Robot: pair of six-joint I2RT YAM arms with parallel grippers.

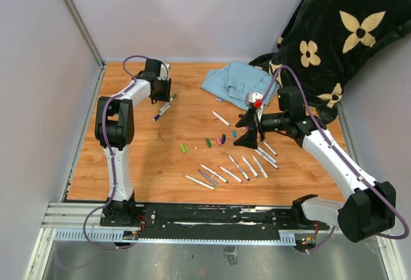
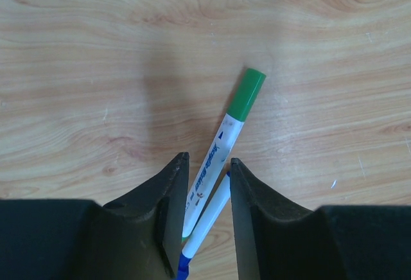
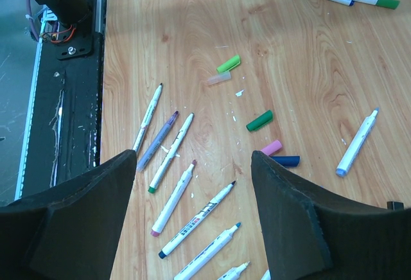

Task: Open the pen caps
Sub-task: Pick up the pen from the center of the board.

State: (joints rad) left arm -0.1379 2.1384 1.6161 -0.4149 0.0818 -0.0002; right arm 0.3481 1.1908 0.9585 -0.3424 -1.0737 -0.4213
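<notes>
Pen caps (image 3: 259,121): light, stiff, slippery; take around the side. Unopened green cap (image 2: 246,94) at 1 o'clock from left gripper (image 2: 209,158), fitted on 1 marker barrel (image 2: 223,142). Right gripper (image 3: 192,158) fingers apart, empty.

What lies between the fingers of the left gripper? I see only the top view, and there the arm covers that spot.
Observer: The left wrist view shows two white markers between the fingers of the left gripper, crossing at a slight angle.
Operator: Are their caps on?
Observer: Yes. One has a green cap at its far end. The other has a blue cap at the end near the wrist.
Operator: Does the right gripper hold anything?
Observer: No. In the right wrist view the right gripper is open, with nothing between its fingers. A loose pink cap lies on the table.
</notes>
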